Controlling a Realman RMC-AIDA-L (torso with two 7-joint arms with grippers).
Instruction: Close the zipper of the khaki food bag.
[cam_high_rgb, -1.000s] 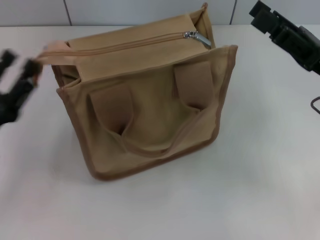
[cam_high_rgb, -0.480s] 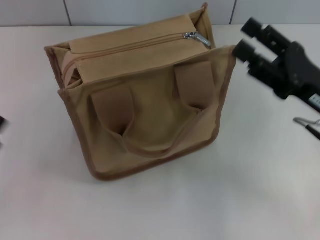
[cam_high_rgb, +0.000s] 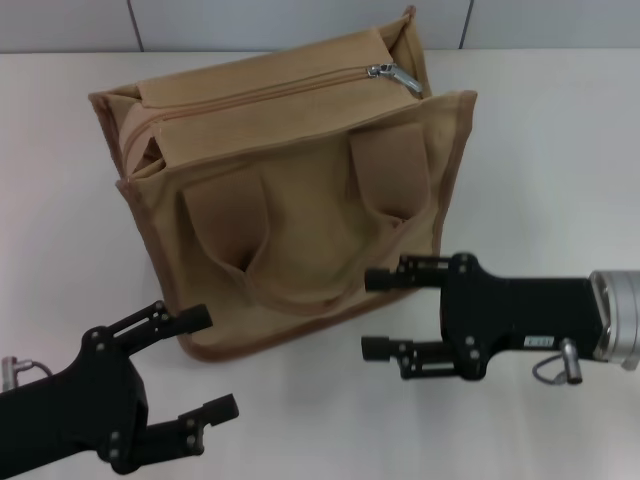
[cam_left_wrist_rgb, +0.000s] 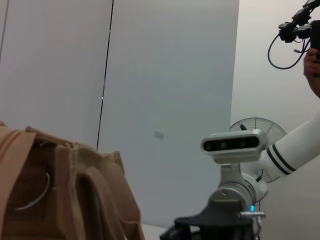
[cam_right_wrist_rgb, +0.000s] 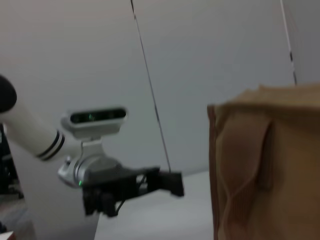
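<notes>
Judging by the pull tab (cam_high_rgb: 392, 74) at the zipper (cam_high_rgb: 262, 92) end, closing appears finished; both spread-jawed grippers, left gripper (cam_high_rgb: 207, 367) and right gripper (cam_high_rgb: 376, 313), are kept off the khaki food bag (cam_high_rgb: 300, 210).

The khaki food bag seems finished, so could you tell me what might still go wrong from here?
1. The right tool sits open right at the khaki food bag, near the hanging handle loop; a careless move might snag it.
2. The left tool is open near the bag's front corner and could nudge it.
3. The zipper pull tab sits at one end, but full closure is hard to confirm.
</notes>
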